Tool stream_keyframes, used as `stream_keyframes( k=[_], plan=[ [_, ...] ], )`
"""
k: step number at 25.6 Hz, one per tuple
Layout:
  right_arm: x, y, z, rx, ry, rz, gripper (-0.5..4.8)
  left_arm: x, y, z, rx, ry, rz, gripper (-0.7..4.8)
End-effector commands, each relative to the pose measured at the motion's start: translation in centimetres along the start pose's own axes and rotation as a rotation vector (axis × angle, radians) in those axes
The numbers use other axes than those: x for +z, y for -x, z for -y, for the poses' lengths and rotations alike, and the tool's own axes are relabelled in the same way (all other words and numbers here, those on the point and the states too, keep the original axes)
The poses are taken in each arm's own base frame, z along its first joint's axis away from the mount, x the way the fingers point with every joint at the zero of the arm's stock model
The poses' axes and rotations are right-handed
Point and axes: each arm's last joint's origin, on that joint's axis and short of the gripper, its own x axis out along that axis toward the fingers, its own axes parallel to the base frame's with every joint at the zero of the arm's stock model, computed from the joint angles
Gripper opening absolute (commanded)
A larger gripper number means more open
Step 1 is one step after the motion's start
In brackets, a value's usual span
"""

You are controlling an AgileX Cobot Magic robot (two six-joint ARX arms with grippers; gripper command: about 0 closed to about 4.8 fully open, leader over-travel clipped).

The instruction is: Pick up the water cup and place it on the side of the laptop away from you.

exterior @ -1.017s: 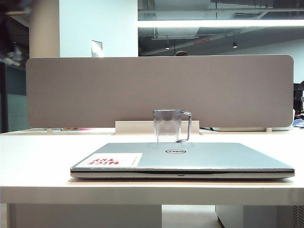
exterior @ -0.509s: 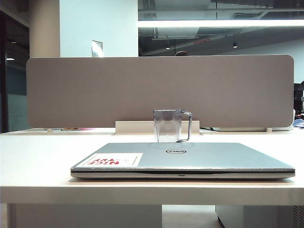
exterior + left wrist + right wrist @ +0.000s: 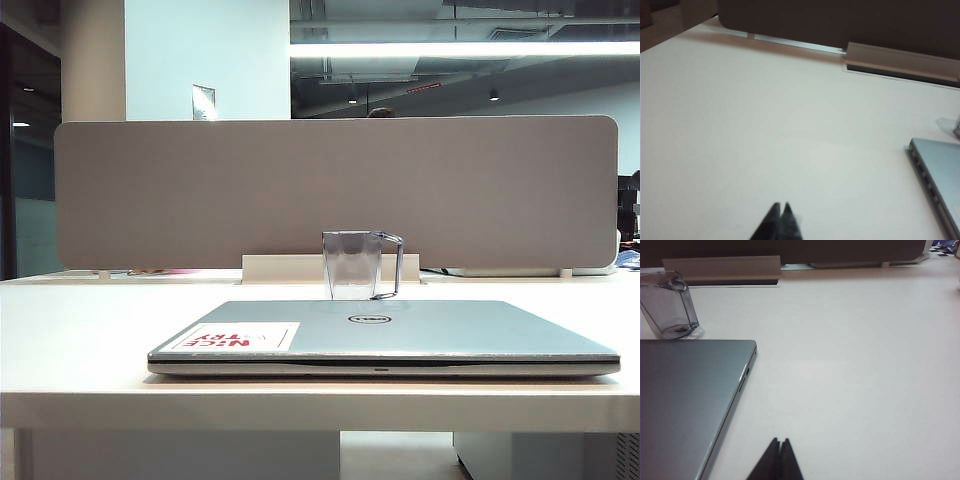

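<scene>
The see-through grey-blue water cup (image 3: 352,264) stands upright on the table just behind the closed silver laptop (image 3: 385,335), its thin handle to the right. From the right wrist the water cup (image 3: 667,305) sits past the far corner of the laptop (image 3: 687,400). My left gripper (image 3: 780,206) hovers shut and empty over bare table, with the laptop's edge (image 3: 940,172) off to one side. My right gripper (image 3: 779,441) is shut and empty beside the laptop. Neither arm shows in the exterior view.
A grey divider panel (image 3: 335,190) runs along the back of the white table (image 3: 80,330). A pale cable-tray box (image 3: 290,268) lies at its foot behind the cup. The near table edge crosses the bottom of the exterior view.
A blurred arm at the upper left of the exterior view one second ago has left the view. Cup and laptop have not moved.
</scene>
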Motion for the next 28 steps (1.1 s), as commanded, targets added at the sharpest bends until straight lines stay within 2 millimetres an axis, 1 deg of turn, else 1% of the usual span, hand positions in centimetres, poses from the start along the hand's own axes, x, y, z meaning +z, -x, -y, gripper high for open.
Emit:
stream_keyframes(
  k=[1,13,23,28],
  plan=[
    [0.0,0.0,0.0,-0.001,0.004,0.011,-0.01,0.0,-0.1,0.1,-0.033,-0.032,0.027,-0.05],
    [-0.1,0.0,0.0,-0.001,0.004,0.006,-0.01,-0.9,-0.6,0.0,-0.058,-0.050,0.053,-0.05],
    [-0.1,0.0,0.0,-0.001,0.004,0.006,-0.01,-2.0,-0.6,-0.1,-0.054,-0.044,-0.061,-0.05],
    [-0.1,0.0,0.0,-0.001,0.004,0.006,-0.01,-2.0,-0.6,-0.1,-0.041,-0.052,-0.060,-0.05]
  ],
)
